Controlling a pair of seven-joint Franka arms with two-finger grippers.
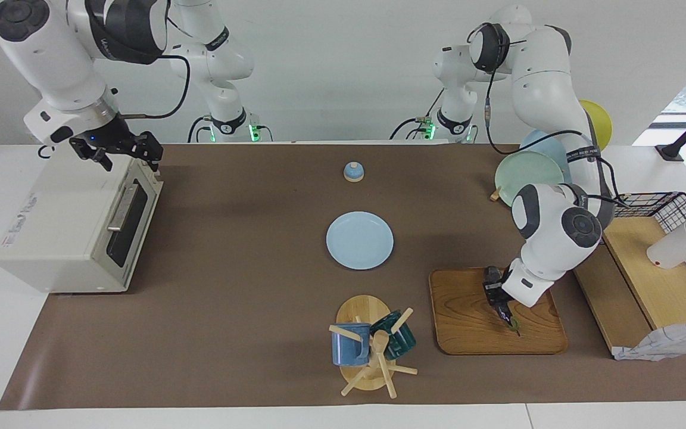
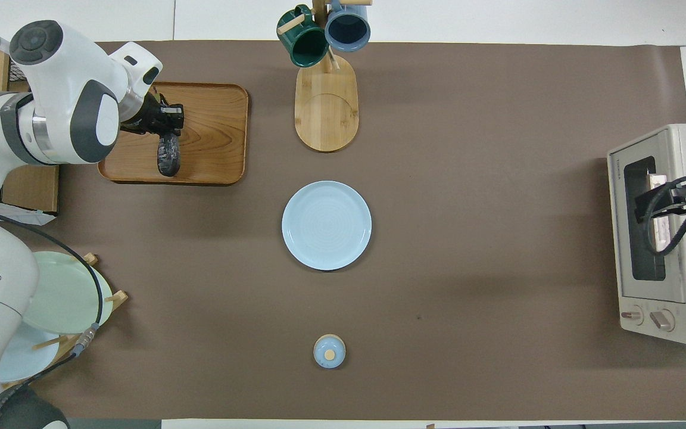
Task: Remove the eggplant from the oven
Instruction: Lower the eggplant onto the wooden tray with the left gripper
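Currently left gripper (image 1: 505, 311) is clamped on the eggplant (image 2: 168, 155), down on the wooden tray (image 1: 468, 322), at 4 o'clock of the blue plate (image 1: 359, 240) in the facing view. Right gripper (image 1: 121, 152) is over the oven (image 1: 75, 229), jaws apart.

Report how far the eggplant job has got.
Mostly done: the eggplant is out of the oven and at the wooden tray. In hand: the left tool is down at the eggplant. The right tool is at the oven's shut door. Left: letting go.
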